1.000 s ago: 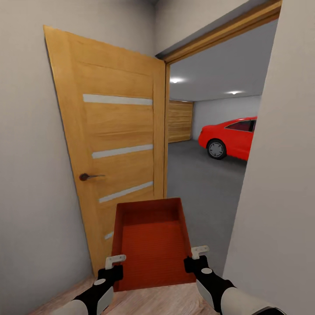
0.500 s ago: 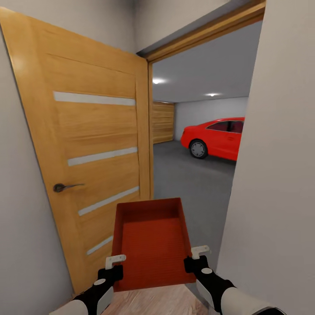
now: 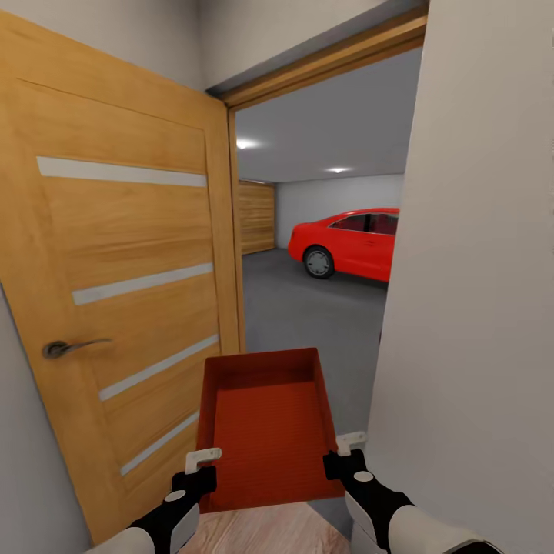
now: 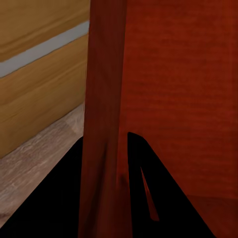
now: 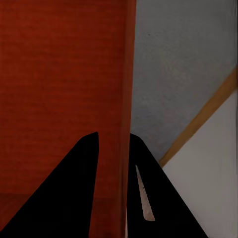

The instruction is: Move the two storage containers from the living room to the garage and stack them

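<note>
Two grippers clamp one red-orange storage container (image 3: 265, 415) by its side walls, left gripper (image 3: 202, 459), right gripper (image 3: 352, 443); bin held level at open wooden door (image 3: 123, 292), red car (image 3: 346, 242) on garage floor (image 3: 308, 315) beyond.

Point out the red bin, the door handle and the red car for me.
storage container (image 3: 265, 431), head view, on its ribbed inner floor.
door handle (image 3: 69, 347), head view, on the lever.
red car (image 3: 354, 246), head view, on its side door.
</note>
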You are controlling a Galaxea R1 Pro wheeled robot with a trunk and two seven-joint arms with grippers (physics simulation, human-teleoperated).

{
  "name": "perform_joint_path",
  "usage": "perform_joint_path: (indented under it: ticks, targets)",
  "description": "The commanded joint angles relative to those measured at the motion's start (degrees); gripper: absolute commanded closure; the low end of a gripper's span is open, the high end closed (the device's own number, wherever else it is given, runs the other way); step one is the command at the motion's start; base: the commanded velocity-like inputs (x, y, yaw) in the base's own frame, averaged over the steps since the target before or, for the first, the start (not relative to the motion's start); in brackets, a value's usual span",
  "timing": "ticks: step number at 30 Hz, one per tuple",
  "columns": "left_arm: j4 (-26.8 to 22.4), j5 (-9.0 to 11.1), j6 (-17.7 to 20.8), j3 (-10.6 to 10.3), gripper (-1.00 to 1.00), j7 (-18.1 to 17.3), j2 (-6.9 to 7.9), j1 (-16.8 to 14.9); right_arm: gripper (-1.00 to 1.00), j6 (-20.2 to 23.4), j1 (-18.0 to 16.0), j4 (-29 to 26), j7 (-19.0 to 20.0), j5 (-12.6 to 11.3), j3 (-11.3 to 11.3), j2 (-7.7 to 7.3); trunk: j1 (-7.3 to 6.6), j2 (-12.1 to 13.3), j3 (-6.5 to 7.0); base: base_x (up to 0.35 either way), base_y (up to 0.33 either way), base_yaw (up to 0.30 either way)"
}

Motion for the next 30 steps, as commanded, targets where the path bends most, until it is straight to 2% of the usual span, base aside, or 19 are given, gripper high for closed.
perform_joint_path:
  ticks: [1, 9, 21, 30]
  targets:
    - [0.06, 3.15, -0.05, 2.51, 1.0, 0.2, -0.28, -0.03, 1.0, -3.44, -0.09, -0.13, -0.12, -3.11, -2.92, 1.36, 0.03, -0.08, -0.07, 0.153, 0.272, -0.274]
    - [0.06, 3.15, -0.05, 2.51, 1.0, 0.2, -0.24, -0.03, 1.0, -3.44, -0.09, -0.13, -0.12, -3.11, -2.92, 1.36, 0.03, -0.08, 0.13, 0.156, 0.279, -0.267]
    - [0.11, 3.15, -0.05, 2.51, 1.0, 0.2, -0.25, -0.03, 1.0, -3.39, -0.09, -0.13, -0.12, -3.11, -2.92, 1.36, 0.03, -0.08, 0.16, 0.167, 0.28, -0.048]
    - [0.06, 3.15, -0.05, 2.51, 1.0, 0.2, -0.29, -0.03, 1.0, -3.43, -0.09, -0.13, -0.12, -3.12, -2.92, 1.36, 0.03, -0.08, 0.16, 0.198, 0.272, -0.255]
